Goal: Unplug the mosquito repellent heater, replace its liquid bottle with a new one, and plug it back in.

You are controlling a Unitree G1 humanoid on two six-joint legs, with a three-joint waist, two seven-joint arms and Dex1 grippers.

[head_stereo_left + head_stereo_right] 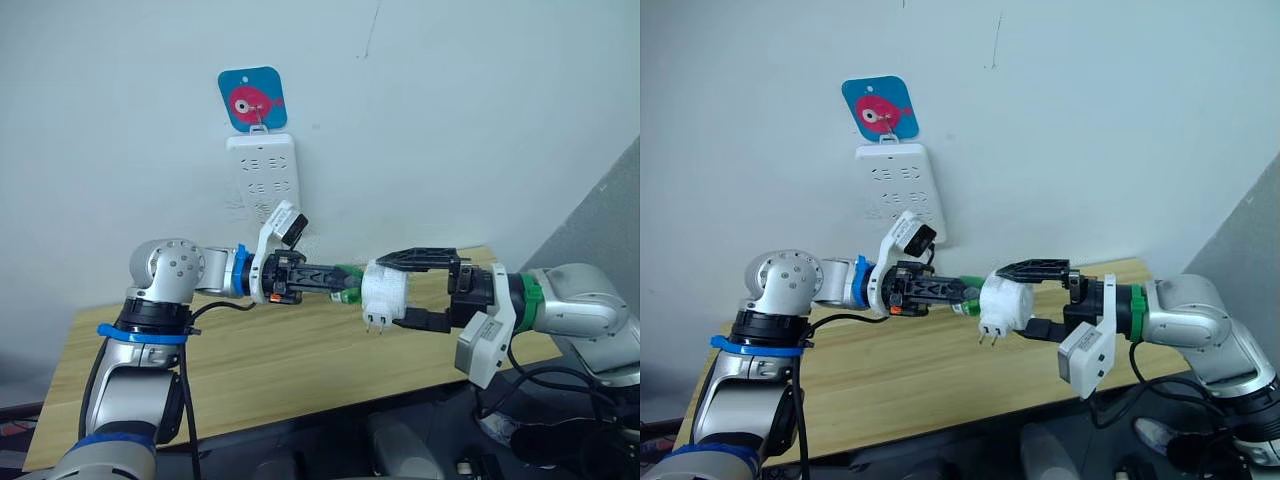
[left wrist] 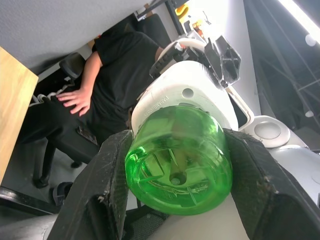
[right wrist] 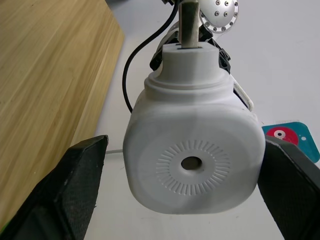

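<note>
Heater (image 1: 385, 292) between hands, above table edge (image 1: 330, 400)

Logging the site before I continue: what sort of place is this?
Probably an office or lab test corner: a wooden table against a plain wall, a wall-mounted power strip, and a seated person on an office chair.

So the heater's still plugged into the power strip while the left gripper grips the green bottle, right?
Not quite. The mosquito repellent heater is unplugged, held in mid-air by its green bottle, its prongs bare, as the left eye view shows. The left gripper does grip the green bottle.
</note>
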